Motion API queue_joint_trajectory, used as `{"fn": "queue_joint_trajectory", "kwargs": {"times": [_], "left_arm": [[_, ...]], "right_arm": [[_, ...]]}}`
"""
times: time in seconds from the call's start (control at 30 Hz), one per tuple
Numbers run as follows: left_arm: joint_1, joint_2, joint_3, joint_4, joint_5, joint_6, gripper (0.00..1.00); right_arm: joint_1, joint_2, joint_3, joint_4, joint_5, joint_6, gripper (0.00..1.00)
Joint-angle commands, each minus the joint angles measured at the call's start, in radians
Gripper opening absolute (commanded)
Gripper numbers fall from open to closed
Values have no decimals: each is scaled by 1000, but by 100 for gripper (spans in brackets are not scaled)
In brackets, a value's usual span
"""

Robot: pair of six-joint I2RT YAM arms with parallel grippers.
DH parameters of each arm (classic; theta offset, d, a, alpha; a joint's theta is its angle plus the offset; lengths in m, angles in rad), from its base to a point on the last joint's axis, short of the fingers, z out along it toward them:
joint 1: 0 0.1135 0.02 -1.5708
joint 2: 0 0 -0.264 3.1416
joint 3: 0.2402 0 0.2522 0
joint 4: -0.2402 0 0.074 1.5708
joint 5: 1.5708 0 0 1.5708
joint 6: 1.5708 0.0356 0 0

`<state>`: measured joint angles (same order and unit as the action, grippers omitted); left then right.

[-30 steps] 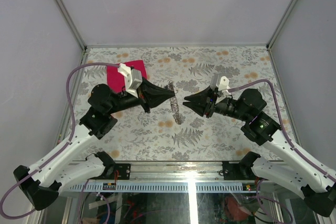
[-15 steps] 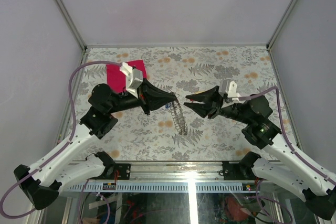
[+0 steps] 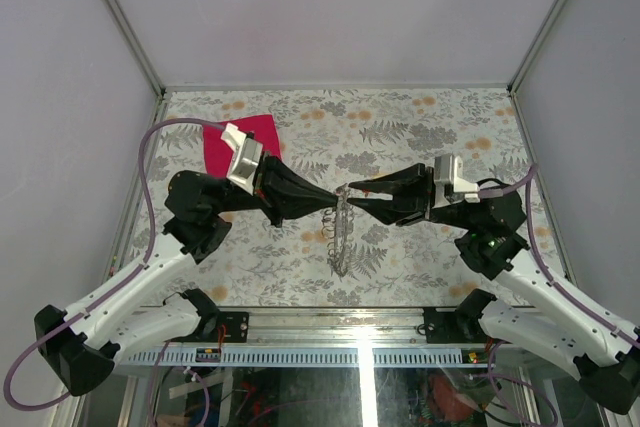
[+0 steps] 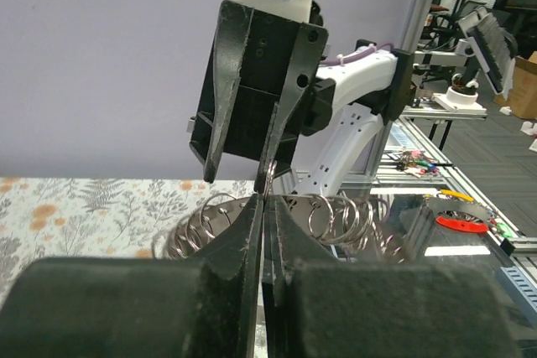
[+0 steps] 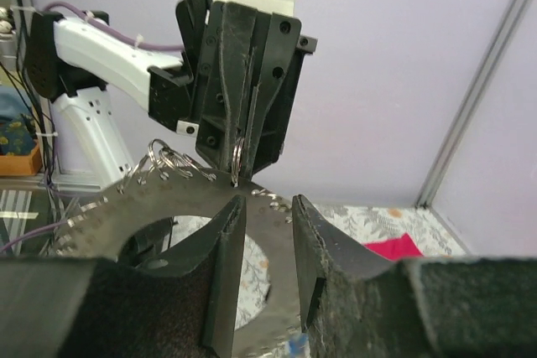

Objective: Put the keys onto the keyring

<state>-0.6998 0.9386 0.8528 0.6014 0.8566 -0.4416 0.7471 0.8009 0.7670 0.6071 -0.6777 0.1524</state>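
Observation:
The keyring (image 3: 340,232) is a flat grey metal loop fringed with several small split rings, and it hangs on edge between the two arms. My left gripper (image 3: 333,195) is shut on one small ring at the loop's top (image 5: 237,157). In the left wrist view its tips (image 4: 264,203) meet with the rings (image 4: 336,215) fanned behind them. My right gripper (image 3: 350,195) faces it tip to tip. Its jaws (image 5: 267,203) stand apart just before the loop's face (image 5: 168,207), holding nothing. A tiny blue piece (image 5: 299,342) shows low on the loop. The keys are out of view.
A pink-red cloth (image 3: 240,139) lies at the table's back left, behind the left arm. The fern-and-flower printed table top (image 3: 420,132) stretches to metal frame posts (image 3: 530,57) and grey walls on three sides.
The right gripper has turned and risen until it faces the left gripper's tips. The left gripper has shifted slightly toward the table's front with the keyring, which now hangs between both tips.

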Motion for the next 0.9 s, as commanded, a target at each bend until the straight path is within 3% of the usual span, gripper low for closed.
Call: {"fn": "queue_joint_trajectory", "kwargs": {"times": [0.0, 0.17, 0.7, 0.87], "left_arm": [[-2, -4, -10, 197, 22, -71, 0], [-2, -4, -15, 207, 10, -78, 0], [-2, -10, -11, 171, -28, -57, 0], [-1, -9, -13, 170, -25, -55, 0]], "right_arm": [[7, 15, -2, 210, -51, 69, 34], [7, 40, -3, 298, -61, 113, 29], [27, 115, 13, 354, -115, 133, 31], [33, 125, 15, 367, -109, 136, 28]]}}
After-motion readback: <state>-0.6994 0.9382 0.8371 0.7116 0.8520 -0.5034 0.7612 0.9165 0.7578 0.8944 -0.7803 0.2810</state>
